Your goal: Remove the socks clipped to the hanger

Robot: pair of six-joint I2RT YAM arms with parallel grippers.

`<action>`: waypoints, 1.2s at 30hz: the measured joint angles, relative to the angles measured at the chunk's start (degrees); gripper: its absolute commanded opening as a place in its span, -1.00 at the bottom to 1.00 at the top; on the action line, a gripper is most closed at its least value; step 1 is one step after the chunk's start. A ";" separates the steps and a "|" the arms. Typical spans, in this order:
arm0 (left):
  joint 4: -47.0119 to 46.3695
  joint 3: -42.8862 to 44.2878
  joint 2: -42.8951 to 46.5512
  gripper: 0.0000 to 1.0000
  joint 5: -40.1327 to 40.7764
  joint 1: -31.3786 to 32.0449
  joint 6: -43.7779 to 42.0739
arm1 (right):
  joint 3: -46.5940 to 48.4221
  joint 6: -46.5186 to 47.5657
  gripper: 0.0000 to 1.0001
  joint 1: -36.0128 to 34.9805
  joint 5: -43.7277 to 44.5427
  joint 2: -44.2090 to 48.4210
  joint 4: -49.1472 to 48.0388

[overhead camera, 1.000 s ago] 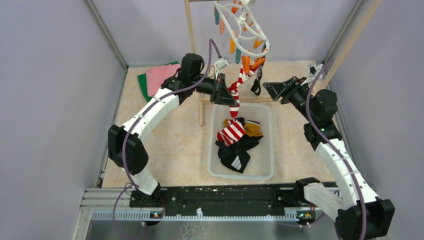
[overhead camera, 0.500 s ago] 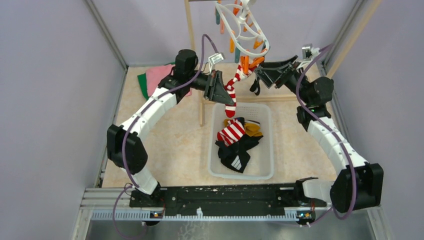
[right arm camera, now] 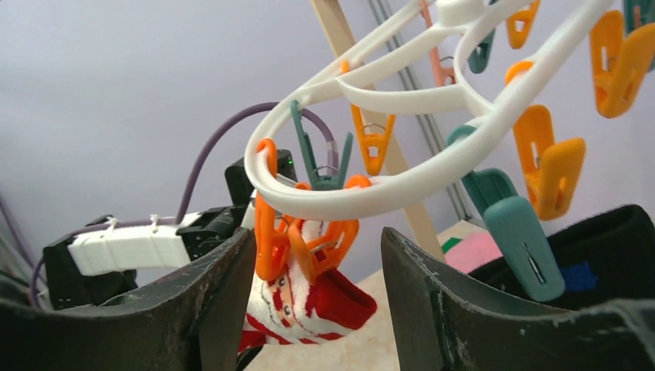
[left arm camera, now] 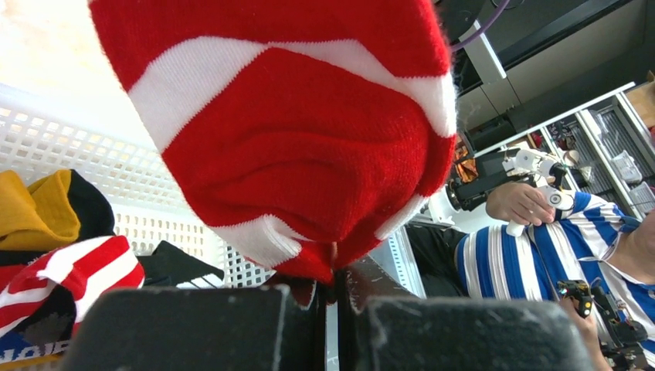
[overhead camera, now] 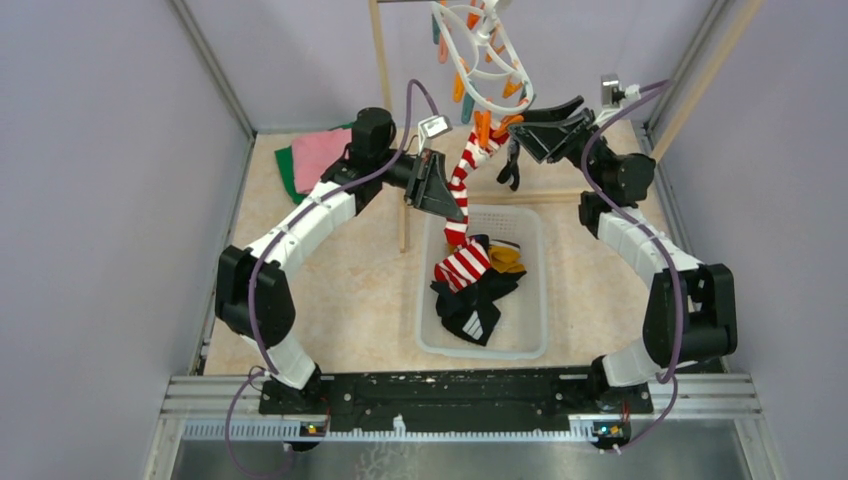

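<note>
We see soft knitted cloth on the striped sock (left arm camera: pixel 286 147), smooth glossy white plastic on the hanger (right arm camera: pixel 402 185), satin orange plastic pegs (right arm camera: pixel 552 162), a white plastic mesh basket (left arm camera: pixel 93 147) at centre, and a bare wooden post (overhead camera: pixel 381 60).

Layout, item by item.

- Table (overhead camera: pixel 340 300): carried the basket (overhead camera: pixel 424 300) at centre, between the two arms.
- Basket: held the sock pile (overhead camera: pixel 478 290), heaped toward its far half.
- Folded cloths (overhead camera: pixel 315 152): lay at the far left of the table, one on the other, well apart from the basket.
- Rack (overhead camera: pixel 385 80): its post stood beyond the basket's far left corner.
- Hanger (overhead camera: pixel 485 60): hung tilted above the basket's far end, right of the post.
- Hanging sock (overhead camera: pixel 462 185): was clipped under the hanger's near pegs (right arm camera: pixel 320 247) and ran down to the basket's far edge, its lower end pinched in the left gripper (overhead camera: pixel 456 212).
- Second sock (overhead camera: pixel 512 172): hung just right of it.
- Right gripper (right arm camera: pixel 317 263): was at the hanger's right, a finger on either side of those pegs.
</note>
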State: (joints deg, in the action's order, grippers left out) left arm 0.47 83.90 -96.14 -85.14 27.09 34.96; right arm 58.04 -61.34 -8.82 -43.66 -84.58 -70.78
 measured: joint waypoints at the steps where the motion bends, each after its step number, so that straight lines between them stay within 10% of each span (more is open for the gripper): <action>1: -0.44 -0.02 0.00 -1.00 -0.20 0.00 0.37 | 0.46 -1.36 0.20 0.00 -0.13 -0.72 -1.60; 14: -6.05 -0.09 0.00 -1.00 -1.40 0.00 5.73 | 3.28 -6.29 -0.32 0.00 -2.75 -1.73 -7.37; 19: -7.91 -0.13 0.00 -1.00 -1.38 0.00 7.26 | 3.28 -5.84 -1.00 0.02 -2.93 -1.73 -6.88; 27: -5.03 -1.66 0.17 -1.00 -0.02 0.00 3.87 | 4.33 -2.91 -1.00 0.02 -2.97 -1.55 -1.44; 36: 26.32 1.60 -1.79 -1.00 10.19 1.03 -26.36 | 6.27 8.26 -0.83 0.00 -2.54 3.56 15.89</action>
State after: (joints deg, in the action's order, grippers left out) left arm 26.79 85.49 -97.93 -74.96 28.12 8.60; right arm 64.31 -53.08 -8.82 -46.19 -81.01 -54.89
